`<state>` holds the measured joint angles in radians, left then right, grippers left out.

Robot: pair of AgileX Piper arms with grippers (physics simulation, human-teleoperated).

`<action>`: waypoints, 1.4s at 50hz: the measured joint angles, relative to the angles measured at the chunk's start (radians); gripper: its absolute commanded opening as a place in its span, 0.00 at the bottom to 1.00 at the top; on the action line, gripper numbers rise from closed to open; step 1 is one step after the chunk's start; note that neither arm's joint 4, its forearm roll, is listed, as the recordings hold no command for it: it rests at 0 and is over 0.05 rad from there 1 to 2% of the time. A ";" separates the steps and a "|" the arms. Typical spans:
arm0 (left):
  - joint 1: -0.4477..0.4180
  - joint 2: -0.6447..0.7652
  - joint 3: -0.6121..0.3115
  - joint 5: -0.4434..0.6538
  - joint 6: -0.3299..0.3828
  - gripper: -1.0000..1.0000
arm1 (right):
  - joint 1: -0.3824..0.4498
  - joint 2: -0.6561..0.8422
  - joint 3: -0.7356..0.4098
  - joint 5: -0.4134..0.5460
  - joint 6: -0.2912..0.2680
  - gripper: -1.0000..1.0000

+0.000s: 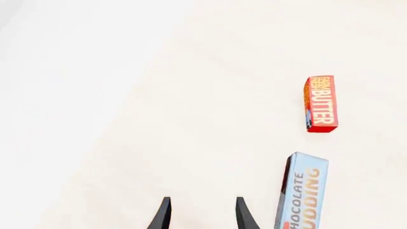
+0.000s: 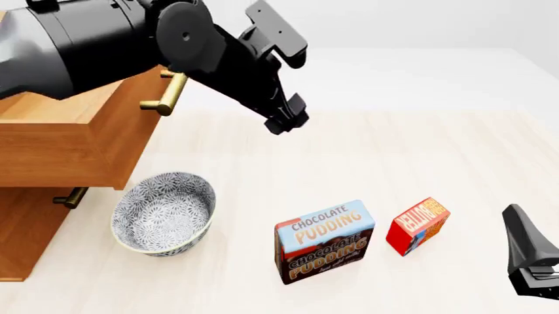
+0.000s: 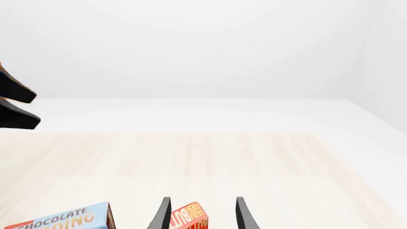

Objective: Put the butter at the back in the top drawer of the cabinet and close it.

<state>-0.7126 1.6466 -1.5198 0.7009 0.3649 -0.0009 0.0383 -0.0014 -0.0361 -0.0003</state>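
**Showing both hands empty, with the butter still on the bench and the top drawer open**

Hovering high over the middle of the bench (image 2: 419, 150), the left hand (image 2: 287, 116) points down and forward; its wrist view shows two dark fingers (image 1: 163, 214) spread apart with only bare bench surface between them, so it grips nothing. The left arm (image 2: 105, 39) fills the upper left of the front view and crosses in front of the top drawer.

The right hand (image 3: 201, 214) sits low at the near right edge of the bench. Its fingers are likewise parted and closed on nothing. In its wrist view the butter (image 3: 188, 217) appears between the fingertips but lies beyond them, with no contact visible.

The butter (image 2: 417, 226) rests on the bench near the front, right of centre, between the right hand and the chocolate pudding box (image 2: 325, 241). The pudding box stands just to its left, close but apart. Further left sits a patterned bowl (image 2: 164, 212), near the foot of the cabinet (image 2: 26, 242).

The top drawer (image 2: 61, 140) is pulled out from the cabinet at the left, its brass handle (image 2: 166, 95) facing the bench. A lower handle (image 2: 70, 196) shows beneath it. The drawer's interior is hidden.
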 measured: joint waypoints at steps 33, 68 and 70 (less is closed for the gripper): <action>-0.130 0.247 -0.202 0.031 -0.050 1.00 | 0.000 0.000 0.000 0.000 0.000 1.00; -0.225 0.472 -0.415 0.095 -0.104 1.00 | 0.000 0.000 0.000 0.000 0.000 1.00; -0.230 0.485 -0.431 0.101 -0.107 1.00 | 0.000 0.000 0.000 0.000 0.000 1.00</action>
<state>-0.9425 2.1318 -1.9508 0.8022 0.2579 -0.0009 0.0384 -0.0014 -0.0362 -0.0004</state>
